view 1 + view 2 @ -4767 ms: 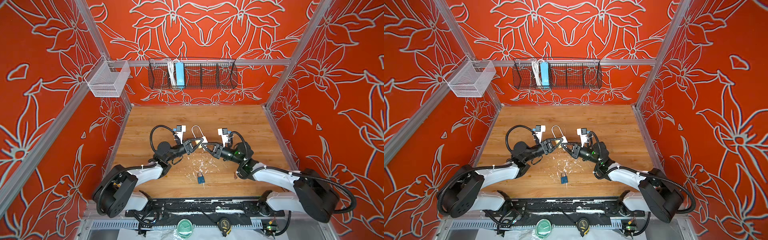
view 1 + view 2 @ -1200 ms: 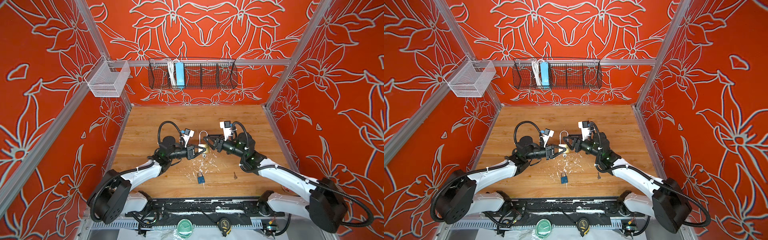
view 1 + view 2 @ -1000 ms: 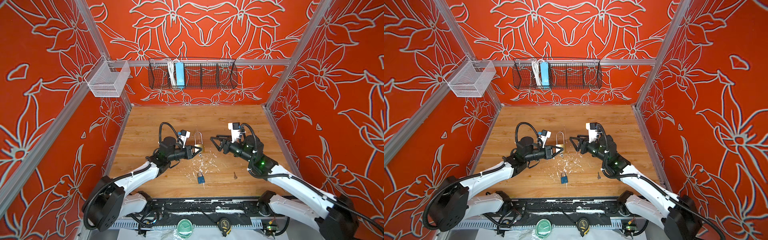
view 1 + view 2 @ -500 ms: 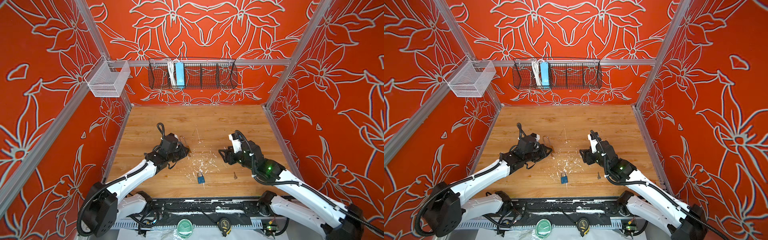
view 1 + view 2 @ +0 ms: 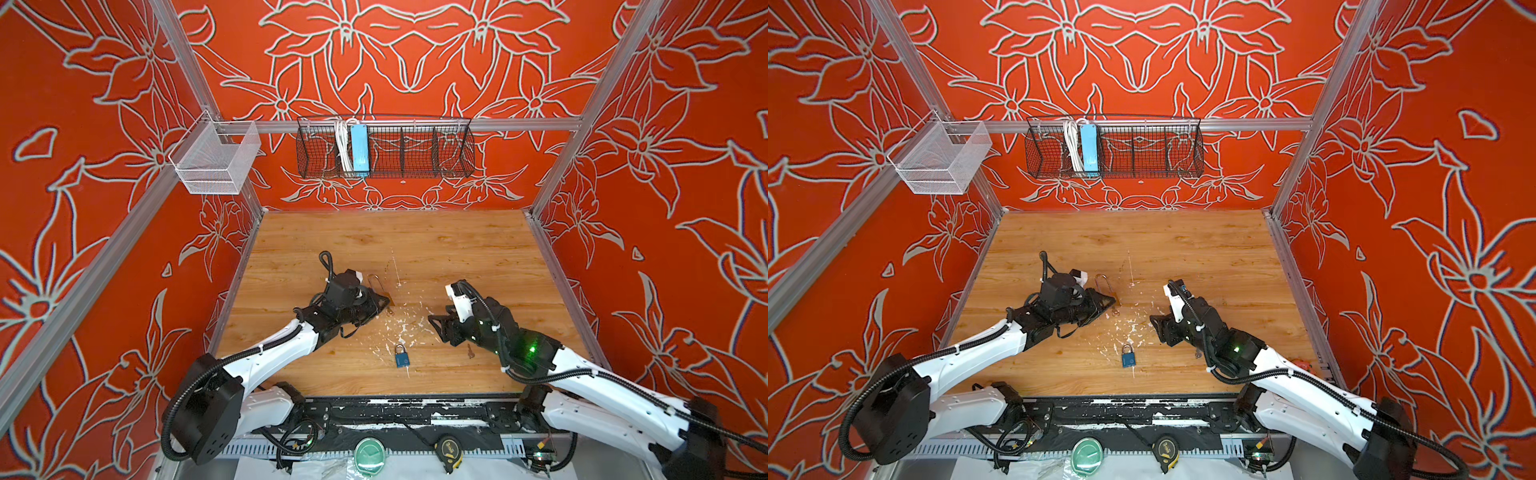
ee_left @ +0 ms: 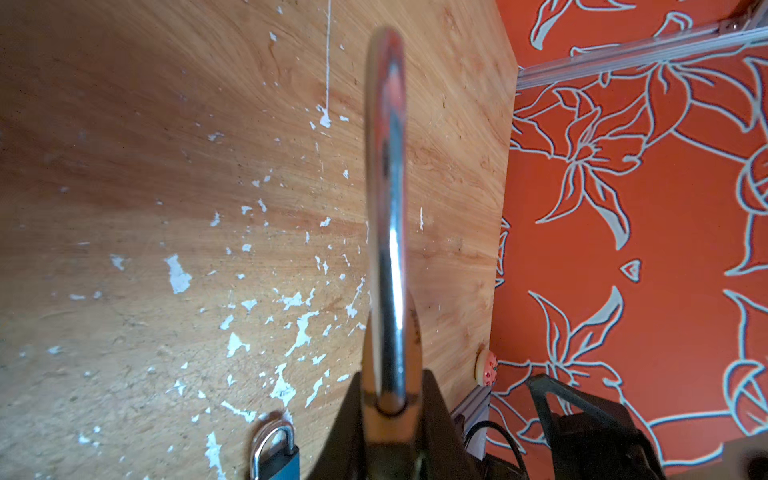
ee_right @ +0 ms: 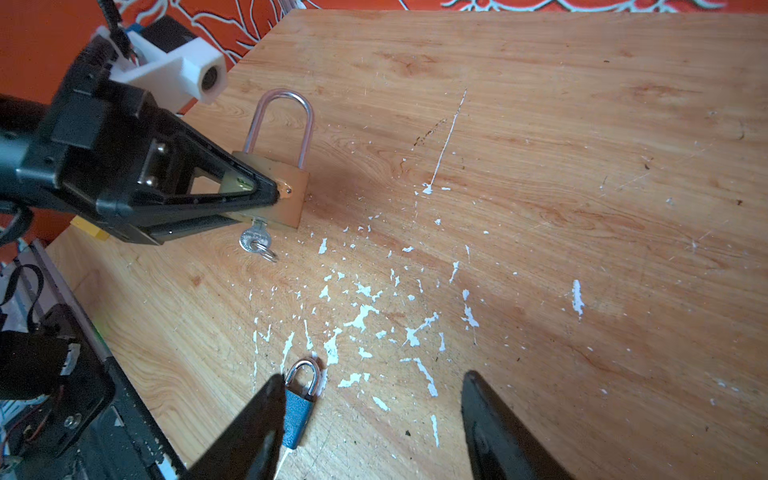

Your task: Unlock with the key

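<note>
Brass padlock [image 7: 296, 197] lowered near table (key [image 7: 254, 240] inserted); right gripper [image 7: 372, 378] withdrawn.

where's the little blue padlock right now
In both top views the blue padlock lies on the wooden table, around the middle near its front edge, nearest the right tool.

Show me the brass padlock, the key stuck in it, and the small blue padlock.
brass padlock [image 7: 293, 199]: right wrist view, on the bare part of its brass body.
key [image 7: 254, 240]: right wrist view, on its round head.
blue padlock [image 7: 299, 409]: right wrist view, on its blue body.
</note>
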Available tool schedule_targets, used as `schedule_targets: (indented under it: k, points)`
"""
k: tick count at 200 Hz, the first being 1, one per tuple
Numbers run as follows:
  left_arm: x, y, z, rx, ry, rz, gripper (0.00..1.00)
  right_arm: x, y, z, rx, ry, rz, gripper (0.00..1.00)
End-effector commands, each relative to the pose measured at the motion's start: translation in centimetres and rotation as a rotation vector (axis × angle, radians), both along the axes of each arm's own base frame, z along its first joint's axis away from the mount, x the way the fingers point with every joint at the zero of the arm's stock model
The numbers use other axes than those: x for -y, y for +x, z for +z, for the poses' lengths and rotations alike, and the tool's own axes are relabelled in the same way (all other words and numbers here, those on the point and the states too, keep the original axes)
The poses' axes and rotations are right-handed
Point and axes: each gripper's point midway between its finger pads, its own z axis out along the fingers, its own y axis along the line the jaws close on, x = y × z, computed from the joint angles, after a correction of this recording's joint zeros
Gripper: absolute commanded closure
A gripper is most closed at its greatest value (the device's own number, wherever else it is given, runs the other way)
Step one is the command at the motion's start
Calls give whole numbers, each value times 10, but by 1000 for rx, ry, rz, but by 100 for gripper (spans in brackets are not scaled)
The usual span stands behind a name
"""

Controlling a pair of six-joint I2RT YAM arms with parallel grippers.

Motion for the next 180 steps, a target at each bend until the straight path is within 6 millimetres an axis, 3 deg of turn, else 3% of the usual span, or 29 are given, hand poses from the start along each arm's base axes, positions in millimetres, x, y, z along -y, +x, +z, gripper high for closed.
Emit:
schedule_targets:
  k: [1,73,111,115,154,180]
  points:
    - [21,4,74,237,-102,-37,100,-12,3,22,84,40,-3,32]
    - [9,-10,73,282,-106,27,100,-45,-4,18,71,65,69,34]
    - [0,-15,49,243,-61,69,100,-58,-4,22,54,56,79,34]
    - [-3,-17,56,259,-81,78,100,-59,-4,21,54,53,78,34]
    - [-16,-18,40,192,-132,177,100,-67,-11,19,63,34,91,39]
    - [-20,-20,45,188,-146,195,100,-76,-16,17,79,-7,100,39]
